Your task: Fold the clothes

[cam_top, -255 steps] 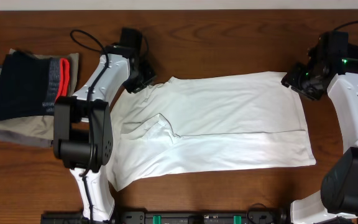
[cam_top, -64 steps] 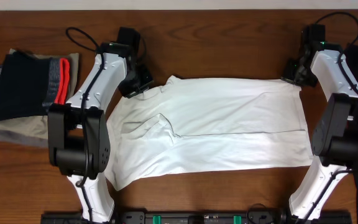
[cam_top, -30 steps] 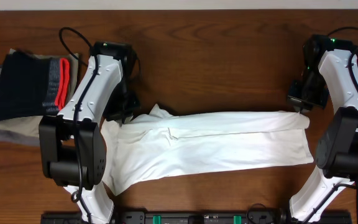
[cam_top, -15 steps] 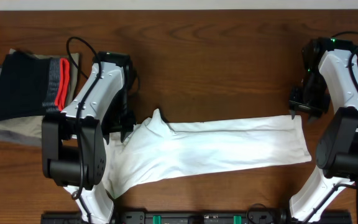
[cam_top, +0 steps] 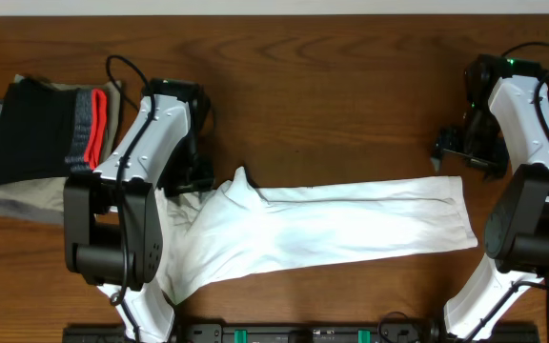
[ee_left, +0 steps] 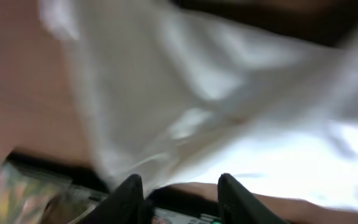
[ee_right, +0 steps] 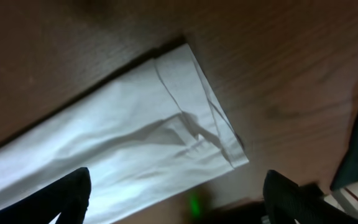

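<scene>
White T-shirt (cam_top: 351, 224) lies flat, left claw (ee_left: 179, 186) and right claw (ee_right: 178, 186) tilt down over its ends, both apart

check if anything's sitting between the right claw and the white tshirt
Nothing visible does. The right claw stands open beside the far right corner of the T-shirt, with only bare table between them. The stacked garments lie far off at the left edge.

White T-shirt (cam_top: 351, 224) on brown wood-grain table (cam_top: 332, 95); black garment (cam_top: 31, 129) with red-and-grey band.
</scene>
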You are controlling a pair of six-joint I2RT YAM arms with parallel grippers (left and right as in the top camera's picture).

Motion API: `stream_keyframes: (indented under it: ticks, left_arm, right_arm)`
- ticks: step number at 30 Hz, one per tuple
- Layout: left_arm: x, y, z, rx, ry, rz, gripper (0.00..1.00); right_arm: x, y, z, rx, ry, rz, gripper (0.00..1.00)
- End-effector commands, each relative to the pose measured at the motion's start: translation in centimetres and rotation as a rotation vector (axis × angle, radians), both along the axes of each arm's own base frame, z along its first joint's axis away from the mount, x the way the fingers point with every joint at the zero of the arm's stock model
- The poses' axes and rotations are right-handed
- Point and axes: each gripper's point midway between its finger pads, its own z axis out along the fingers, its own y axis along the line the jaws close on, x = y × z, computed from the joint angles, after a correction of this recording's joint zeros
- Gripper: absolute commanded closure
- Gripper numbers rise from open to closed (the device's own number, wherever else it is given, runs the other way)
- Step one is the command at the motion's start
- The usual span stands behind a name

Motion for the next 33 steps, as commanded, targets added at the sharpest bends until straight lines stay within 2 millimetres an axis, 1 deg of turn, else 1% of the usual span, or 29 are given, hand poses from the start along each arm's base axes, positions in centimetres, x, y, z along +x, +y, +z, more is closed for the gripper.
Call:
stream_keyframes:
  ticks: [1,2,10,13,16,19,21,24,27,30,33]
  left_arm:
    - [0.8,-3.0,0.8,-0.22,-0.039,-0.108,0.58]
    - [0.9,-3.0,0.7,-0.231,-0.047,-0.136,0.56]
    - [2.6,-3.3,-0.2,-0.247,-0.123,-0.171,0.48]
    - [2.7,-3.3,-0.9,-0.249,-0.125,-0.176,0.44]
    - [2.6,-3.3,-1.6,-0.249,-0.113,-0.175,0.43]
    - [3.2,-3.4,-2.0,-0.251,-0.131,-0.177,0.42]
    - [3.5,-3.8,-2.0,-0.276,-0.148,-0.185,0.38]
    - [3.8,-5.0,-1.8,-0.351,-0.164,-0.199,0.33]
    - [4.1,-5.8,-1.6,-0.399,-0.181,-0.196,0.32]
    - [4.4,-6.0,-1.7,-0.402,-0.194,-0.2,0.3]
    - [4.5,-6.3,-1.8,-0.403,-0.2,-0.207,0.3]
  right_arm:
    - [0.5,-0.1,0.8,0.0,-0.04,-0.006,0.13]
    - [0.5,-0.1,0.8,0.0,-0.04,-0.006,0.13]
    - [0.7,-0.1,0.7,-0.001,-0.049,-0.006,0.13]
    - [0.9,-0.1,0.7,-0.003,-0.06,-0.006,0.13]
    - [1.2,-0.1,0.6,-0.004,-0.07,-0.005,0.14]
    - [1.6,0.2,0.5,0.021,-0.085,0.017,0.14]
    - [1.9,0.7,0.5,0.053,-0.097,0.031,0.14]
    - [2.0,1.0,0.4,0.073,-0.101,0.041,0.14]
    - [2.0,1.0,0.4,0.073,-0.104,0.041,0.14]
    - [2.1,1.0,0.4,0.073,-0.105,0.041,0.14]
    - [2.1,1.0,0.4,0.073,-0.105,0.041,0.14]
